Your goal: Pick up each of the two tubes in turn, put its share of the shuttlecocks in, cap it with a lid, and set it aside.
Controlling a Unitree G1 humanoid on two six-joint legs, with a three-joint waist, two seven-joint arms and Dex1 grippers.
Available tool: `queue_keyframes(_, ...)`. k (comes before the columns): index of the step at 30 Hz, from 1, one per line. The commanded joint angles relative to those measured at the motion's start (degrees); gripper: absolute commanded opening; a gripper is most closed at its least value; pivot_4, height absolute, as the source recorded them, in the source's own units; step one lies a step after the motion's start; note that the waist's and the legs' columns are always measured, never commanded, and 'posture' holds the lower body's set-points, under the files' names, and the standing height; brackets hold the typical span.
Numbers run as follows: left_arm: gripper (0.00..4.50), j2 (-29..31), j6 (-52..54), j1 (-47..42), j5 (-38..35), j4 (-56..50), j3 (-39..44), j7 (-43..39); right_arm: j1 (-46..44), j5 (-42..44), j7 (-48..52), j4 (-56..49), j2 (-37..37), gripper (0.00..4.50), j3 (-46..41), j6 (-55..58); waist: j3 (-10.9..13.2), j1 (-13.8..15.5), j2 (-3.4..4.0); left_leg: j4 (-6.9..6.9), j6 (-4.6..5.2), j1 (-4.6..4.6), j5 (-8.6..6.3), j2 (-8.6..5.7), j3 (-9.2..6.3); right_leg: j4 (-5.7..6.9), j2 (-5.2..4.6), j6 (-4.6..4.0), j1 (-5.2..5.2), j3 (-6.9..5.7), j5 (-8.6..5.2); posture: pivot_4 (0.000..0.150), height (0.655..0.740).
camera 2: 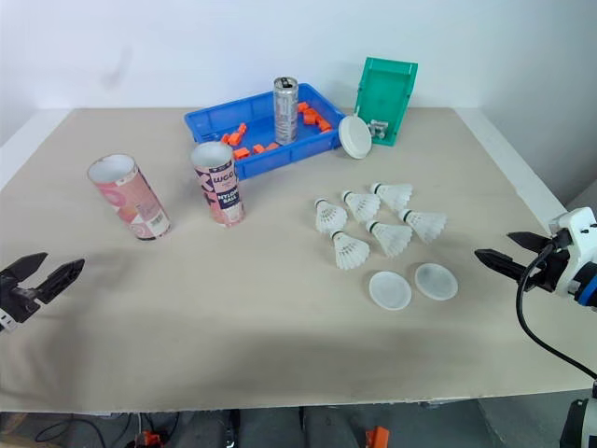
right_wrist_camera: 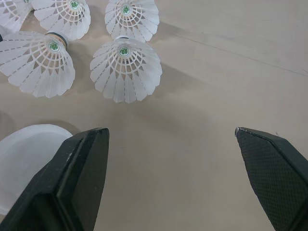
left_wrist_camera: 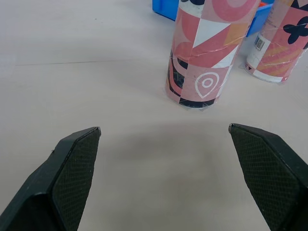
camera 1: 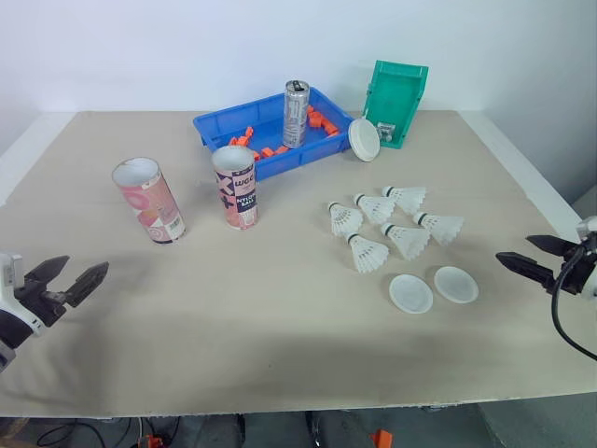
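Two pink patterned tubes stand upright and uncapped on the table's left half: one (camera 1: 149,200) farther left, the other (camera 1: 236,187) just in front of the blue tray. Several white shuttlecocks (camera 1: 382,224) lie in a cluster right of centre. Two white lids (camera 1: 410,292) (camera 1: 456,284) lie flat just in front of them. My left gripper (camera 1: 68,276) hovers open and empty at the near left edge, short of the left tube (left_wrist_camera: 204,53). My right gripper (camera 1: 528,253) is open and empty at the right edge, beside the shuttlecocks (right_wrist_camera: 126,70) and a lid (right_wrist_camera: 26,161).
A blue tray (camera 1: 215,126) at the back holds orange pieces and a silver can (camera 1: 296,113). A green bin (camera 1: 397,101) lies tipped beside it, with a third white lid (camera 1: 364,140) leaning against it. The table's edges run close to both grippers.
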Motion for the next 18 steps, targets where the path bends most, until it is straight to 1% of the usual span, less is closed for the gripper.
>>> queue_keyframes(1,4.46,0.49,-1.38,-2.2,0.02,-0.14,1.24,0.65,-0.18,0.62,0.37,-1.82,-1.47,4.5,-1.63,-0.89,0.0,0.0,0.0,0.0,0.0,0.0,0.0,0.0,0.0,0.0,0.0,0.0,0.0,0.0,0.0,0.15,0.74)
queue_keyframes(9,4.46,1.01,-0.31,-4.87,0.37,-0.45,0.74,1.07,0.04,1.09,-0.22,-2.53,0.2,4.5,-1.76,-1.68,0.0,-0.42,-0.01,0.01,0.03,0.11,0.0,-0.02,0.06,0.0,0.0,0.02,0.11,0.09,0.01,0.15,0.74)
queue_keyframes(18,4.46,0.95,-1.29,-4.74,0.52,-0.83,1.26,0.34,0.0,1.15,-0.35,-2.56,0.91,4.5,-1.81,-2.18,0.0,-0.46,-0.01,0.0,0.05,0.12,-0.01,-0.02,0.06,0.0,0.0,0.03,0.11,0.09,0.01,0.15,0.74)
